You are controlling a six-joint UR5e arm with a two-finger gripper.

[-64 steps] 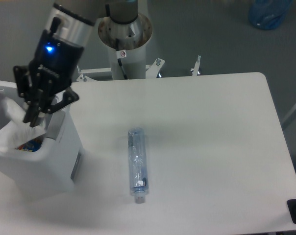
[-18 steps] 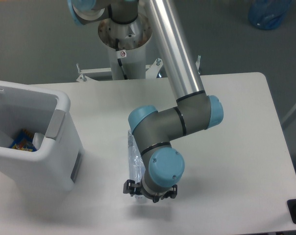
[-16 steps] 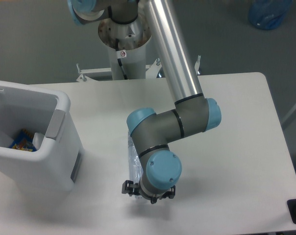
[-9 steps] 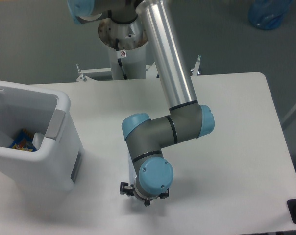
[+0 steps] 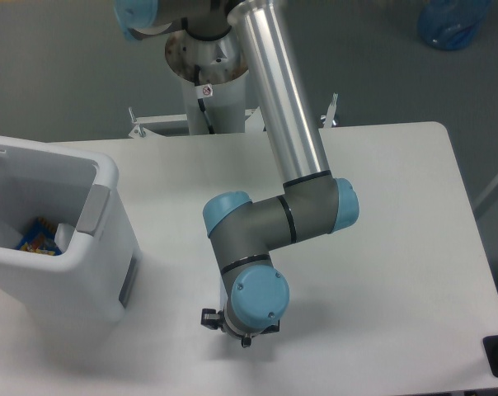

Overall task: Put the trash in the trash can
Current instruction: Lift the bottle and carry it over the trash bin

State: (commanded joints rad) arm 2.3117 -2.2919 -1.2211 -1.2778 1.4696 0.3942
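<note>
The trash can (image 5: 103, 175) is a large white bin with a thick rim, standing at the table's left edge. Inside it lie a colourful wrapper (image 5: 36, 235) and a pale piece of trash (image 5: 65, 236). My arm reaches down onto the middle front of the table. Its blue wrist cap (image 5: 260, 299) faces the camera and covers the spot where the bottle lay, so the bottle is hidden. Only black edges of my gripper (image 5: 232, 328) stick out under the wrist, low over the tabletop. Its fingers are out of sight.
The arm's silver tube (image 5: 280, 91) slants from the base column (image 5: 209, 58) at the back down over the table's middle. A grey panel (image 5: 126, 280) sits on the bin's right side. A blue bag (image 5: 453, 21) lies on the floor at the far right.
The gripper left the bin, where it hung earlier, and came down over the bottle. In the last second the wrist barely moved, keeping the bottle hidden.
</note>
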